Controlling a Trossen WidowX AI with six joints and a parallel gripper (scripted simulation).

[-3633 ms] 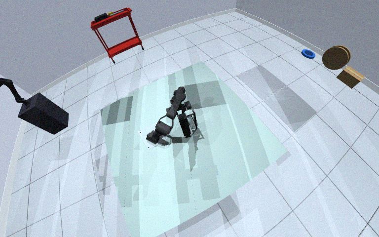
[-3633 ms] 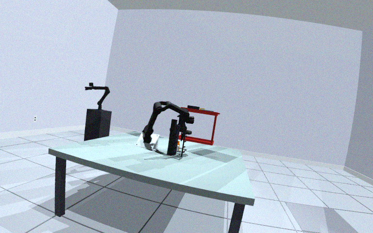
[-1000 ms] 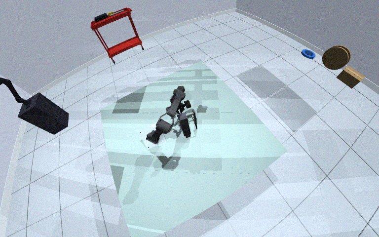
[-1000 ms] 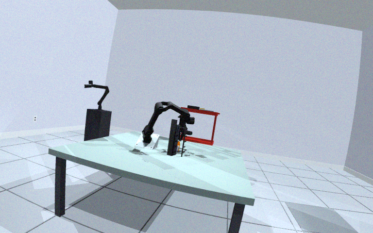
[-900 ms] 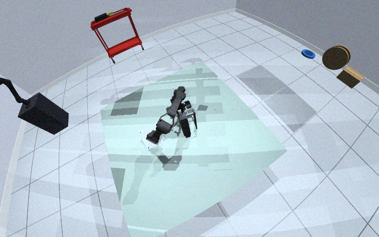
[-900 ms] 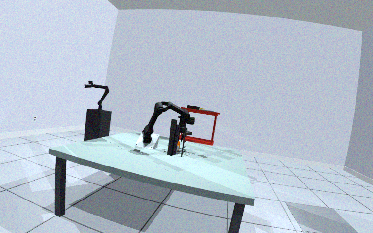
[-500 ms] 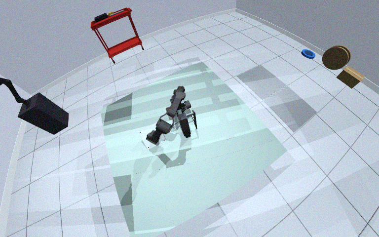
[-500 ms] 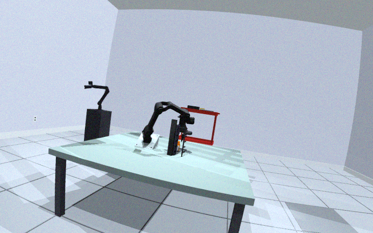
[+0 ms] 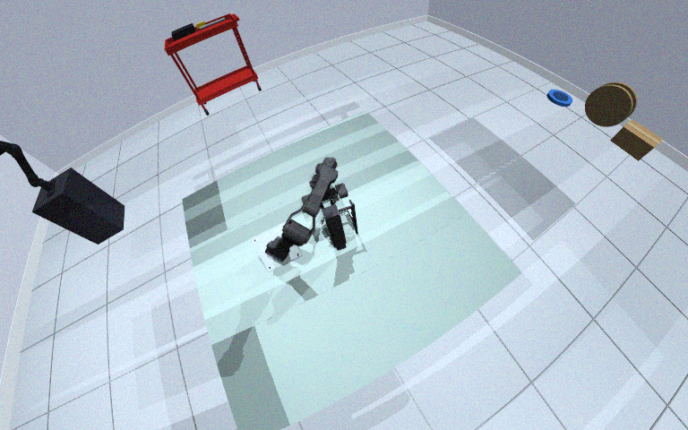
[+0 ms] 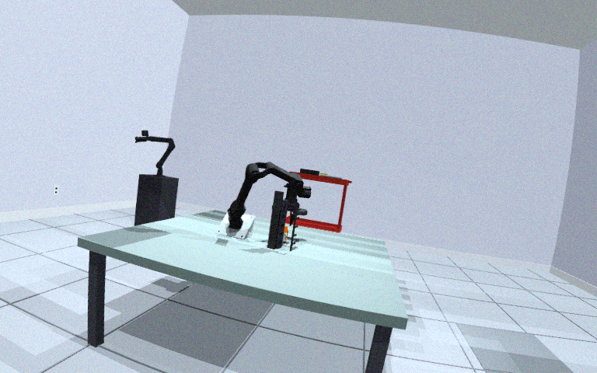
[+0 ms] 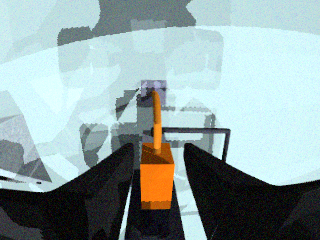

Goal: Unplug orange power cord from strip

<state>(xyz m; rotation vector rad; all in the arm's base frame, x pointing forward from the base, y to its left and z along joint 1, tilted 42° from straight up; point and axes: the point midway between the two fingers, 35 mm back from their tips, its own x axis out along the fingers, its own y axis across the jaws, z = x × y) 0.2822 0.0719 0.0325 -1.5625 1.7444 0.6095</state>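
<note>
The orange plug (image 11: 157, 186) (image 10: 286, 229) lies between the two black fingers in the wrist view. Its orange cord (image 11: 157, 117) runs to a small purple-grey block. My gripper (image 11: 159, 150) is open around the plug, with a gap visible on each side. The black power strip (image 9: 334, 230) (image 10: 276, 221) stands upright on the table, close beside the gripper. In the wrist view it shows behind the plug, between the fingers. Whether the plug's prongs are in the strip is hidden.
A thin black wire frame (image 9: 354, 218) (image 11: 197, 130) stands beside the strip and the cord. The purple-grey block (image 11: 153, 92) is on the table. The arm's white base plate (image 10: 247, 226) is to the left. A red cart (image 9: 227, 83) stands beyond the table (image 10: 246, 272).
</note>
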